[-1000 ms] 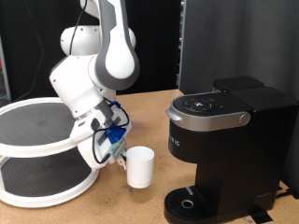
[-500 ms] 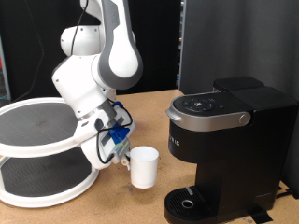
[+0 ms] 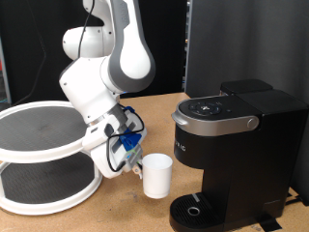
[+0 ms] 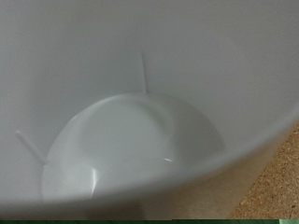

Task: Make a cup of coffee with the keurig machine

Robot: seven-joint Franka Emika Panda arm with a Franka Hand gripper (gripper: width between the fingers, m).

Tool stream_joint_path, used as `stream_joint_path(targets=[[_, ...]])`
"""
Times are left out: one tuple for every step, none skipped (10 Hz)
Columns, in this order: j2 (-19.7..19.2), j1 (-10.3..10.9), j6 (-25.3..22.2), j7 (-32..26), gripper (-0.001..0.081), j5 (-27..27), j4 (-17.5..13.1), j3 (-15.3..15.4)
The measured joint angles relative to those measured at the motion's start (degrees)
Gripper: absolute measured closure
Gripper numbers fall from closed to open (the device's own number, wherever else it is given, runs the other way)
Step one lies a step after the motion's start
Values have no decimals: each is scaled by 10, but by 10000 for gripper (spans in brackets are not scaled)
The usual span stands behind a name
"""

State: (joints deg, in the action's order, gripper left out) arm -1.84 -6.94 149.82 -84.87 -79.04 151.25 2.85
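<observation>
White cup [image 3: 157, 175] is held above the wooden table [image 3: 106, 210] in the exterior view, between the 2-tier round rack [image 3: 39, 155] and the keurig machine [image 3: 232, 155], just short of its drip tray [image 3: 198, 210]. The gripper [image 3: 132, 166] is at the cup's handle side, holding it.

Wrist view: the cup's empty interior [image 4: 131, 140] fills the frame. A loose hold could tip the cup, or knock it against the machine.

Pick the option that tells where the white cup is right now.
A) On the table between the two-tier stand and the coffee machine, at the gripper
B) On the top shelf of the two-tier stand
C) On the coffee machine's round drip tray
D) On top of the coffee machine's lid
A: the cup sits on the table beside the gripper, short of the coffee machine and off the stand.
</observation>
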Motion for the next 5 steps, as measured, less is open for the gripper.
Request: stream_joint_path(targets=[[-9,0,6,1,733,-5,-9,4],[-19,0,12,0,733,-15,-17,10],[-28,0,16,-2,733,-26,-26,15],[-36,1,16,-7,733,-36,-33,22],[-42,2,16,-12,733,-43,-38,28]])
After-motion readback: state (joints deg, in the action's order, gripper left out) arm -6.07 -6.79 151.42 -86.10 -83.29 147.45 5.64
